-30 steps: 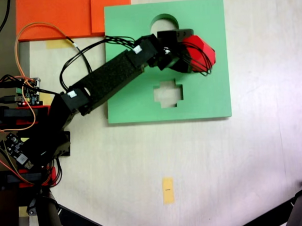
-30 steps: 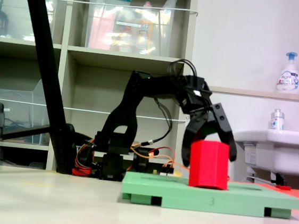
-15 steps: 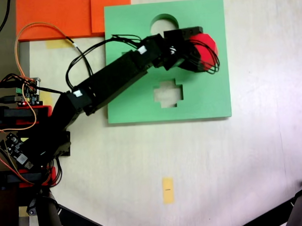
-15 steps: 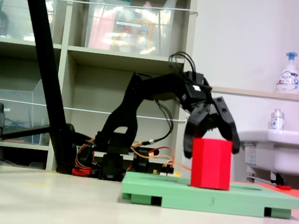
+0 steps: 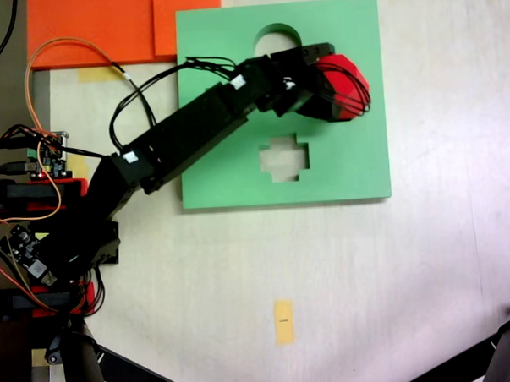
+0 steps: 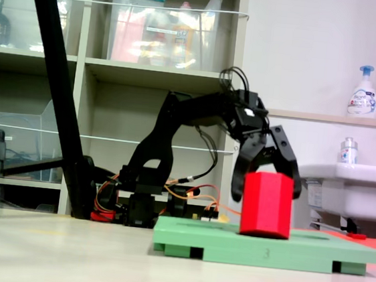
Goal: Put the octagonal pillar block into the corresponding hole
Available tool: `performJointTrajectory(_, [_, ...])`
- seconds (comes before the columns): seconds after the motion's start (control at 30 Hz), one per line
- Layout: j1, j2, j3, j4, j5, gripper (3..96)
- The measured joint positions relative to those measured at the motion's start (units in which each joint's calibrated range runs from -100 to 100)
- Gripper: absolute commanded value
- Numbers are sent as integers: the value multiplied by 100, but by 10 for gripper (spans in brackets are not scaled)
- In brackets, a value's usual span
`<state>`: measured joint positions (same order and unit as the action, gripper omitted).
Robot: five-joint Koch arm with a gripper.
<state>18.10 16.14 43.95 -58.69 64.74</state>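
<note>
Shelving unit [image 6: 148, 76], white wall [image 6: 305, 52], perhaps a sink [image 6: 345, 181].

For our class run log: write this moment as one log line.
gripper: around block top, grip unclear | octagonal pillar block: upright on green board | insertion: not seated flush

1. In the second exterior view, the gripper [image 6: 268, 168] is around the top of the octagonal pillar block [image 6: 266, 205], which stands on the green board [image 6: 311, 251].
2. The cross-shaped cutout [image 5: 286, 158] lies uncovered.
3. The round cutout [image 5: 273, 38] is partly covered by the arm.
</note>
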Motion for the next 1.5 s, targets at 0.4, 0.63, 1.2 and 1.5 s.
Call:
performJointTrajectory(0.4, [10,-287,-59,-411,-10,396])
performJointTrajectory(0.63, [15,-451,-59,-450,-5,396])
performJointTrajectory(1.2, [10,233,-39,-245,34,396])
performJointTrajectory(1.5, [-29,780,245,-284,39,486])
